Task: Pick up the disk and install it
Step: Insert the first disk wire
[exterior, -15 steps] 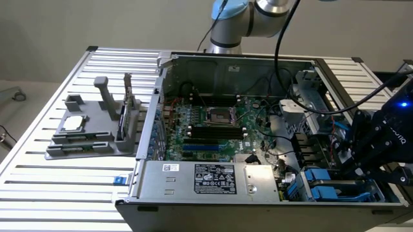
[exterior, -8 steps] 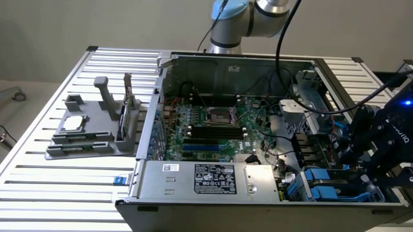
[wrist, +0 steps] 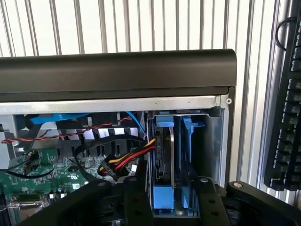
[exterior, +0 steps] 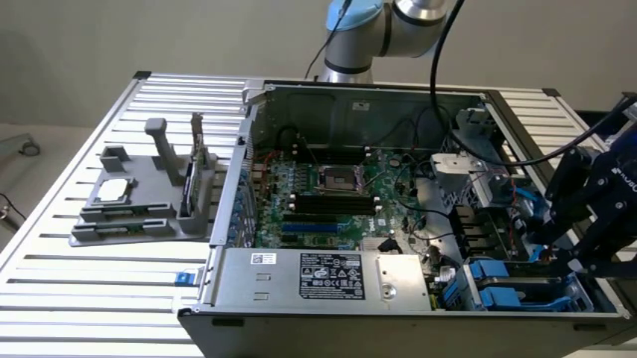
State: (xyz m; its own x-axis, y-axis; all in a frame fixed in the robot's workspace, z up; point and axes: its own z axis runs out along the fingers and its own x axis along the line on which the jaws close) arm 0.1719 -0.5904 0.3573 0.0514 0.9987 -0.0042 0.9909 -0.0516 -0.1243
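Note:
The disk stands on edge in the drive bay at the corner of the open computer case, its blue carrier framing a dark body. In the exterior view the same blue carrier sits low in the bay at the near right. My black gripper hangs just above it, open, with one finger on each side of the carrier and not pressing it. In the exterior view the gripper hovers over the right end of the case.
A red, yellow and black cable bundle lies beside the bay. The power supply and motherboard fill the case. A grey fixture holds a chip and an upright card on the exterior view's left. A keyboard lies outside the case.

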